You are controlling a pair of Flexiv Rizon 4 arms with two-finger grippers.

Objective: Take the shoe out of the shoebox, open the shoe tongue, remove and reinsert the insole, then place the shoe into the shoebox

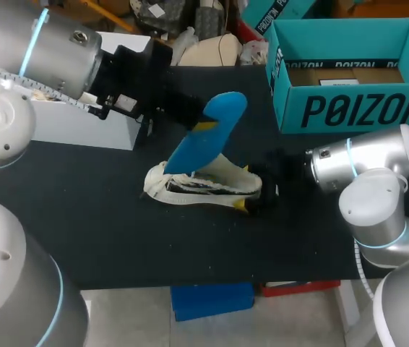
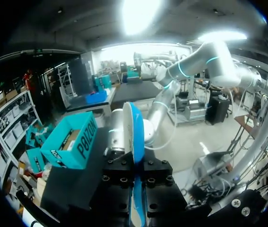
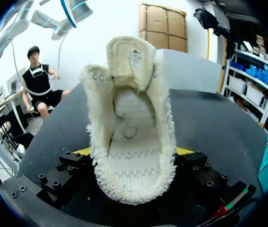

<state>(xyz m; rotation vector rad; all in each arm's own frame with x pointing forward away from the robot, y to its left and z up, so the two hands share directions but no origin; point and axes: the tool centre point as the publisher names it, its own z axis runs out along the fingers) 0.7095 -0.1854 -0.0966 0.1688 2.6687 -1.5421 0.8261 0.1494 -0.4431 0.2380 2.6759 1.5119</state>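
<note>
The cream shoe (image 3: 131, 142) fills the right wrist view heel-first, its collar wide open and its tongue standing up at the far end; the right gripper (image 3: 133, 153) is clamped on the heel, a yellow tip pressed against each side; the shoe lies on its sole near the middle of the black table (image 1: 82, 210). Above it the blue insole (image 1: 208, 134) slants upward, its lower end in the air well above the shoe's laced front; the left gripper (image 2: 136, 172) pinches the insole edge-on between its fingers near the upper end. The teal shoebox (image 1: 349, 108) stands open at the table's far right, well apart from the shoe; a white box (image 1: 82, 126) sits at the far left.
</note>
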